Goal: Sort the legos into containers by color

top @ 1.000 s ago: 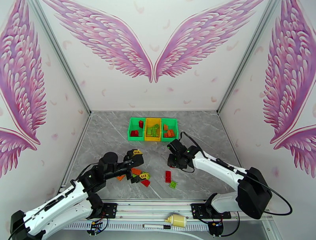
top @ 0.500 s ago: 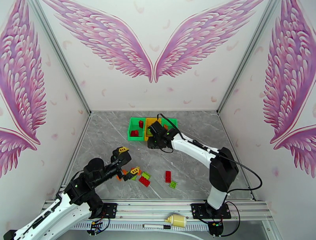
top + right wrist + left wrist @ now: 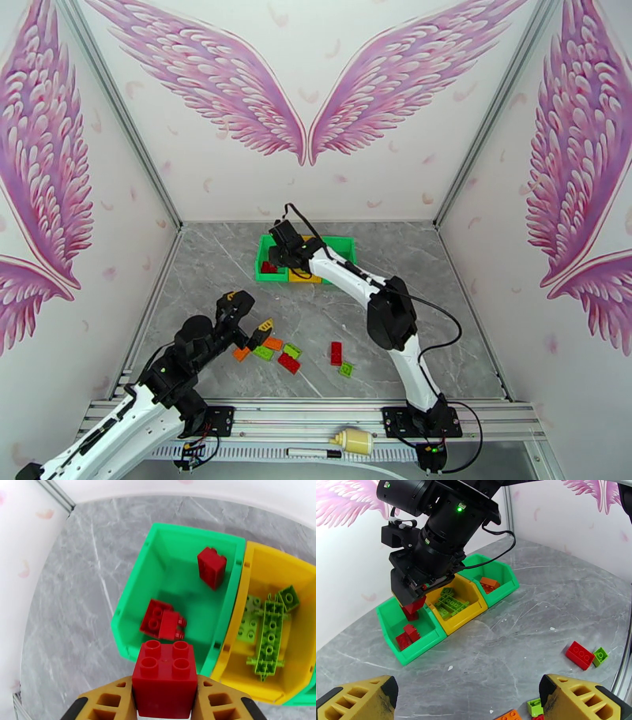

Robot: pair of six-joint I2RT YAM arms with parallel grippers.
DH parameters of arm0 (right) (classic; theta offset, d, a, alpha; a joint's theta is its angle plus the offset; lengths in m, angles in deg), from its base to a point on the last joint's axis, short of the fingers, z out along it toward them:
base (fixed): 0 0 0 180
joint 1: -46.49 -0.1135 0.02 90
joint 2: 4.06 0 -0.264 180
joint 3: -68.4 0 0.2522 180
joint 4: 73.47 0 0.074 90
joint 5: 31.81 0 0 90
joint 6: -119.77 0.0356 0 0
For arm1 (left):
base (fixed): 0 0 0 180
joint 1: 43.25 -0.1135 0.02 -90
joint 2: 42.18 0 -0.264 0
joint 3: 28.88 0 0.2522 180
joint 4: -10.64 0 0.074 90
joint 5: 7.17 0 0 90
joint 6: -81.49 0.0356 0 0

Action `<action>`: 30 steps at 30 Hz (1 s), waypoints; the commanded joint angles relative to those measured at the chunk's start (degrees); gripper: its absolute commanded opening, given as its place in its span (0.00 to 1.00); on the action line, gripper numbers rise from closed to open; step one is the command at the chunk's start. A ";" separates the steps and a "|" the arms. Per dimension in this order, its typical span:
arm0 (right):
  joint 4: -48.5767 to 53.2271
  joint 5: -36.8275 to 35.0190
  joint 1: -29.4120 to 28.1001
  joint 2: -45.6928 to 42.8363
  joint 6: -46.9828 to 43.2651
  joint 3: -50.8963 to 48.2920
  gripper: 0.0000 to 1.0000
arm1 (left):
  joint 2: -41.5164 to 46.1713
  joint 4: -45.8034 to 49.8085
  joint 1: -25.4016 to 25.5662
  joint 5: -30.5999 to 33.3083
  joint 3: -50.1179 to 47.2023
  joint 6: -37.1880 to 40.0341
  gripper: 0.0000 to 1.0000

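Over the grey table (image 3: 205,268), a red brick (image 3: 164,673) is clamped in the right jaws just above the left green bin (image 3: 128,598); the left jaws are held apart.

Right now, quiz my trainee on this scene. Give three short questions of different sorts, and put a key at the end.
1. True or false: the right hand is shut on a red brick.
2. Pick one: the yellow bin holds bricks that are A) red, B) lime green, C) orange.
3. In a few words: which bin lies under the red brick?
Key: 1 true. 2 B. 3 the green bin with three other red bricks in it.
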 commanded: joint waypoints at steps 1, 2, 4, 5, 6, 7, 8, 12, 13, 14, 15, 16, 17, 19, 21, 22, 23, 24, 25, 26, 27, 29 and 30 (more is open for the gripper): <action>-3.67 -4.50 0.89 3.51 -1.48 3.74 0.35 | 0.13 -1.47 -1.00 -1.51 -0.56 -0.57 0.99; -4.46 -4.71 1.06 4.47 -1.53 4.37 0.35 | 0.15 -1.37 -1.36 -1.93 -0.56 -0.53 0.99; -5.05 -4.25 1.57 6.39 -1.47 5.91 0.35 | 0.13 -1.42 -1.92 -2.87 -0.57 -0.52 0.99; -5.10 -4.07 1.79 7.37 -1.54 6.85 0.35 | 0.15 -1.64 -2.18 -3.32 -0.69 -0.56 0.99; -5.30 -3.92 1.96 8.16 -1.74 7.64 0.36 | 0.11 -1.68 -2.40 -3.67 -0.65 -0.59 0.99; -5.43 -3.85 1.98 9.00 -2.16 8.69 0.36 | 0.14 -1.78 -2.57 -4.07 -0.56 -0.63 0.99; -5.43 -3.62 2.07 9.77 -2.81 9.74 0.37 | 0.12 -1.83 -2.74 -4.48 -0.56 -0.66 0.99; -4.73 -2.70 2.36 11.05 -4.50 12.56 0.47 | 0.13 -1.71 -3.19 -5.63 -0.56 -0.70 0.99; -4.54 -2.46 2.38 10.75 -4.81 12.62 0.50 | 0.13 -1.74 -3.23 -5.85 -0.56 -0.70 0.99; -4.25 -2.32 2.36 10.21 -5.04 12.41 0.55 | 0.16 -1.71 -3.28 -6.05 -0.56 -0.66 0.99; -3.99 -2.08 2.33 9.62 -5.25 12.14 0.58 | 0.13 -1.71 -3.35 -6.38 -0.56 -0.67 0.99; -3.76 -1.87 2.34 8.48 -5.48 11.29 0.61 | 0.13 -1.84 -3.33 -6.86 -0.56 -0.57 0.99; -3.86 -1.79 2.33 7.06 -5.61 9.84 0.63 | 0.11 -1.97 -3.37 -7.34 -0.56 -0.54 0.99; -4.63 -1.59 2.27 3.54 -5.87 5.47 0.67 | 0.00 -2.30 -3.36 -8.62 -0.56 -0.21 0.99; -5.97 -1.75 2.16 -0.71 -5.63 -0.38 0.70 | -0.37 -2.53 -3.44 -10.43 -0.44 0.46 0.99; -6.97 -1.83 2.08 -3.39 -5.33 -3.77 0.72 | -0.77 -2.52 -3.45 -11.54 -0.15 0.95 0.99; -7.91 -2.04 1.98 -6.12 -4.80 -7.94 0.73 | -1.27 -2.48 -3.46 -12.75 0.10 1.29 0.99; -8.76 -2.13 1.91 -8.62 -4.24 -11.42 0.74 | -1.72 -2.40 -3.43 -13.63 0.36 1.57 0.99; -9.67 -2.26 1.74 -11.49 -3.56 -15.58 0.76 | -2.38 -2.32 -3.42 -14.38 0.69 1.80 0.99; -10.40 -2.56 1.56 -14.41 -2.60 -19.56 0.77 | -2.93 -2.43 -3.46 -14.87 0.96 1.90 0.99; -11.01 -2.74 1.34 -16.79 -1.93 -22.62 0.78 | -3.40 -2.51 -3.38 -15.60 1.13 2.19 0.99; -11.23 -3.38 0.78 -22.12 -0.66 -29.56 0.79 | -4.42 -2.53 -3.36 -17.57 1.85 3.34 0.99; -10.80 -3.61 0.59 -24.31 -0.02 -32.48 0.80 | -4.92 -2.43 -3.38 -18.55 2.24 3.85 0.99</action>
